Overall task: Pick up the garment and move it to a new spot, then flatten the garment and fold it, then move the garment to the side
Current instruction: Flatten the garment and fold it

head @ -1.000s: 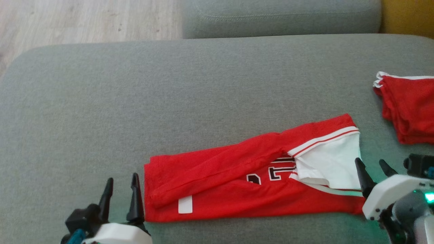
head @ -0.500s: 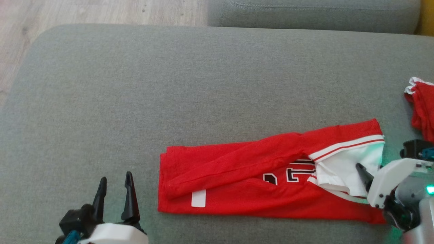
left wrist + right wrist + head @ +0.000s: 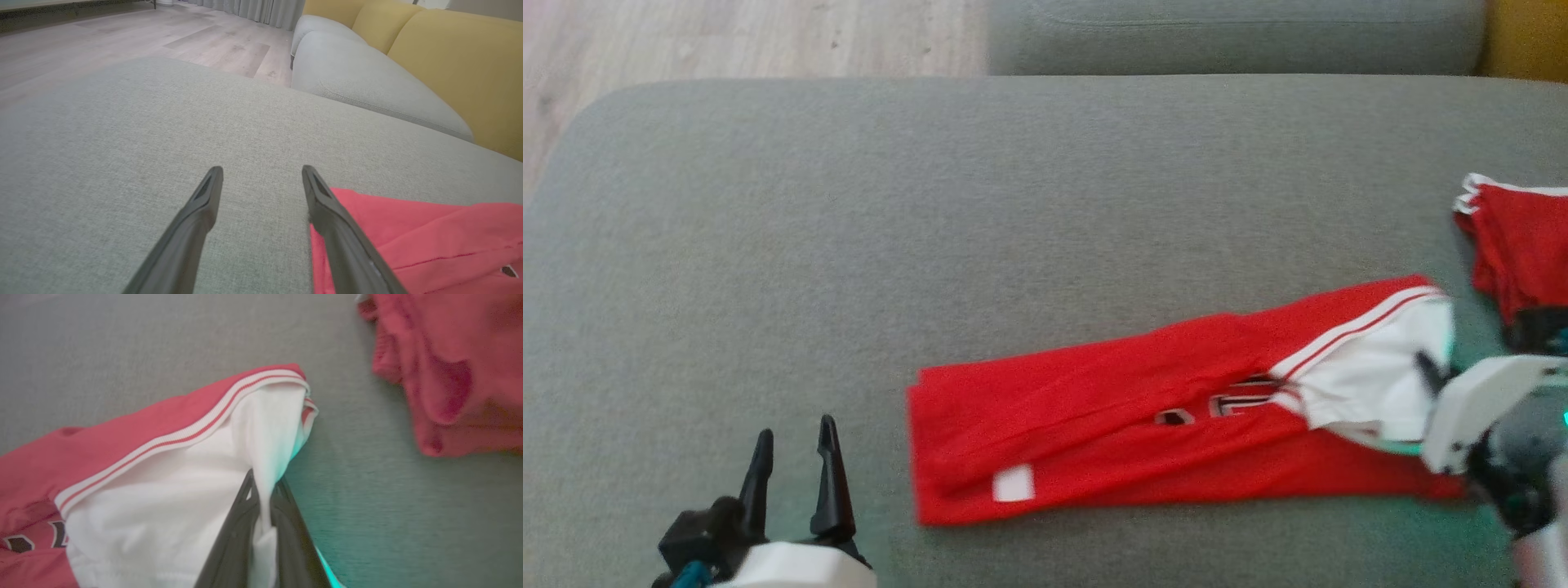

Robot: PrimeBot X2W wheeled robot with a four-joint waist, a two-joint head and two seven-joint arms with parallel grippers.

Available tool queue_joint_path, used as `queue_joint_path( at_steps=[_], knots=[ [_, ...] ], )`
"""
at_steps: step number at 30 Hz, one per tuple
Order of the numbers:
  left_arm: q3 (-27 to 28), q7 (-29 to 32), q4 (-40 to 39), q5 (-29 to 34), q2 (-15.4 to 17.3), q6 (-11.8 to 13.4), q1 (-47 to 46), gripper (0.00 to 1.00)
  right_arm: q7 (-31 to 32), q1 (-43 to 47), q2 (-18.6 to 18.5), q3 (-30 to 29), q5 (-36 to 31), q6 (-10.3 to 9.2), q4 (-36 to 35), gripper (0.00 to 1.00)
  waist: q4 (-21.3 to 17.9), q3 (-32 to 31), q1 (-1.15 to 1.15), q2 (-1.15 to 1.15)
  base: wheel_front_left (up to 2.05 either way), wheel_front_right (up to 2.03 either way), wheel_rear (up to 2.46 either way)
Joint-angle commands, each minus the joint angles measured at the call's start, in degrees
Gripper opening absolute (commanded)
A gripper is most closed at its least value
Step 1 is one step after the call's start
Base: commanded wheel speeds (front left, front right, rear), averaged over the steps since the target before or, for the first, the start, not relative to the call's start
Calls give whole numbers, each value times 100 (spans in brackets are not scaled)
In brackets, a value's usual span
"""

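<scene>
your jersey (image 3: 1111,425) lies long-ways across the grey cushion (image 3: 931,204), left to right. right pincer (image 3: 263,486) is pinched shut on the white fabric at its right end. left pincer (image 3: 793,426) is spread wide, just beside the left end, holding nothing. so i'd guess that left end is the left arm's to grab.

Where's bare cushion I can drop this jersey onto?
Free: the wide grey cushion beyond the jersey and to its left, out to the rounded edge by the floor, around the open left pincer. Crowded: the right end, where the right pincer pinches the jersey's white lining beside the other red pile.
</scene>
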Motion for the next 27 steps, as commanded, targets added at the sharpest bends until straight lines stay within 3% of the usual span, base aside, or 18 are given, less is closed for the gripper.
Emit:
queue_joint_path(
  at_steps=[1,8,14,20,27],
  knots=[
    [216,-63,-196,41,109,19,-96,100,-26,-204,-311,-108,9,-4,-398,0,-153,-77,0,0,0,0,0],
    [147,-50,-207,51,89,22,-36,100,187,137,-538,-830,20,-4,-1053,0,-473,-195,0,0,0,0,0],
    [93,-23,-196,65,95,20,-26,100,234,253,-370,-948,89,-4,-1409,0,-580,-263,0,0,0,0,0],
    [-17,44,-168,84,69,-2,-58,100,419,406,67,-450,451,-4,-1962,0,-485,-376,0,0,0,0,0],
    [-15,55,-151,50,87,-11,-29,100,433,533,469,521,852,-4,-2394,0,-212,-466,0,0,0,0,0]
  ],
)
